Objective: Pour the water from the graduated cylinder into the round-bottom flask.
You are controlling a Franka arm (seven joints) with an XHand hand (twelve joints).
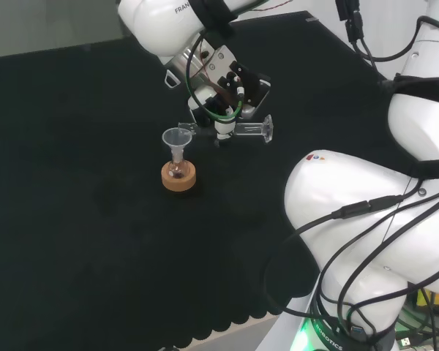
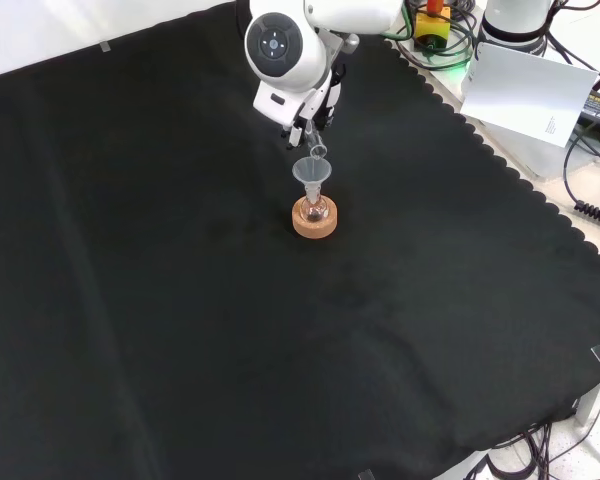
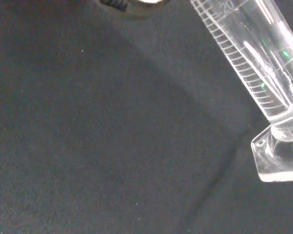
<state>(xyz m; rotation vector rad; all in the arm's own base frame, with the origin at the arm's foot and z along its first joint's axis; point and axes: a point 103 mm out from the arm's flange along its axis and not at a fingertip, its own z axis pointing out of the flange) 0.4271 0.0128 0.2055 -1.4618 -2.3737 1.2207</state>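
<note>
Head view: your black and white hand [image 1: 227, 91] is gripping the clear graduated cylinder [image 1: 230, 130] sideways, its mouth just above the funnel-topped round-bottom flask [image 1: 178, 170] on its cork ring [image 1: 179, 178].

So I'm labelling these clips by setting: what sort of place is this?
Probably a robotics lab bench set up for chemistry handling: a black cloth over the bench, a graduated cylinder held level by the robot hand, and a funnel-topped round-bottom flask on a cork ring.

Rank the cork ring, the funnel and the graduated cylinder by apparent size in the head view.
1. Graduated cylinder, lying about level in the hand, longest.
2. Cork ring and funnel: close in width, so I won't rank them.
</note>
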